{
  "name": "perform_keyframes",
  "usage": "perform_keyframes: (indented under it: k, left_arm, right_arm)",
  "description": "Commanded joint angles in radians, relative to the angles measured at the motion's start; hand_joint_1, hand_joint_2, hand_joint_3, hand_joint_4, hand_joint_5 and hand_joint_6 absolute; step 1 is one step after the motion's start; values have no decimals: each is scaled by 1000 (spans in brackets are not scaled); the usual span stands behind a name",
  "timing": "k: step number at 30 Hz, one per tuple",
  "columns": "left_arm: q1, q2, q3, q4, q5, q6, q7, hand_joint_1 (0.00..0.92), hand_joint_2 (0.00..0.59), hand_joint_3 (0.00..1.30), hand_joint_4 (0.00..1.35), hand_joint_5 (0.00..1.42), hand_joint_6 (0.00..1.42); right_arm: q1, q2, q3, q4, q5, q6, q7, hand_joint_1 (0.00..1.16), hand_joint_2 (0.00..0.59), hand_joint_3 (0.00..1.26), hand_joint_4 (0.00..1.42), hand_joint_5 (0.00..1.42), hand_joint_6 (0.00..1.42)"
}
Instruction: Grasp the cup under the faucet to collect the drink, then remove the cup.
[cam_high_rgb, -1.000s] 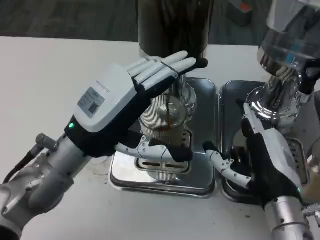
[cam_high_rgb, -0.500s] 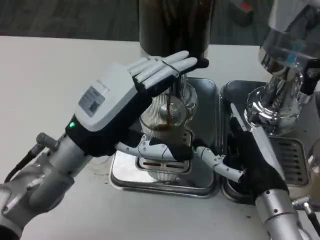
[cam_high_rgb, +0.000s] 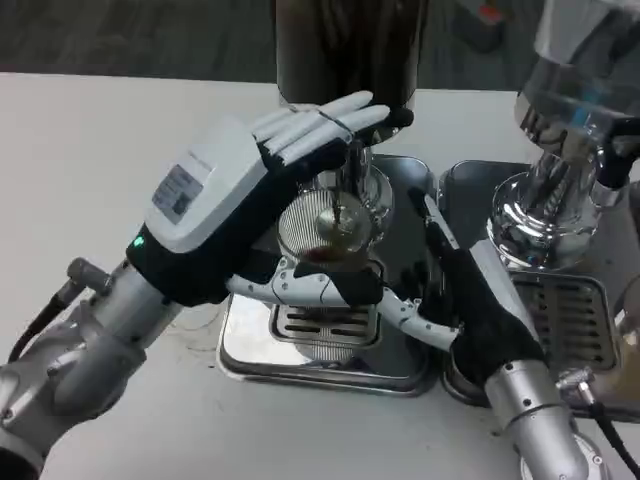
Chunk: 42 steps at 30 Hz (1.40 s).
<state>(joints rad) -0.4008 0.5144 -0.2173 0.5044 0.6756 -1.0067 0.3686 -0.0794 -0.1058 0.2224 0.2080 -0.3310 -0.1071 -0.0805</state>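
Here our left robot hand is at the faucet above the cup on the drip tray, dark drink pooling inside. We should hold it upright and steady. Our right robot hand reaches in, fingers spread, holding nothing.

The right robot hand has moved left from the right-hand metal drip tray toward the clear ribbed plastic cup. The cup has stayed upright. The left robot hand has risen slightly.
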Motion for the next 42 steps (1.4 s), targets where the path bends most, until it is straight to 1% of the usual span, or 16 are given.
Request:
perform_keyframes:
  k: [1,6,12,18,23,29,42]
  left_arm:
    - [8,10,-13,6,3,-10,-28,0,106,235,168,397,327]
    - [13,9,-12,3,3,-8,-28,0,107,248,171,403,327]
    - [16,8,-15,2,-1,-8,-34,0,109,251,171,403,327]
    - [28,6,-8,-9,-9,-4,-37,0,113,252,171,395,319]
    - [37,9,22,-32,-38,9,-32,0,125,238,171,362,270]
    - [36,13,66,-54,-107,1,-53,0,127,228,161,350,247]
    - [77,4,127,-118,-209,-19,-112,0,129,234,179,357,255]
  right_arm:
    - [-32,13,6,40,12,-33,10,646,276,0,0,0,0]
    - [-37,18,5,55,15,-42,17,648,277,0,0,0,0]
    - [-46,24,19,68,9,-49,30,650,277,0,0,0,0]
    - [-52,25,23,76,11,-52,30,651,277,0,0,0,0]
    - [-53,26,22,81,11,-56,27,651,277,0,0,0,0]
    - [-49,28,20,79,14,-56,26,651,277,0,0,0,0]
    - [-45,32,17,77,15,-58,23,651,277,0,0,0,0]
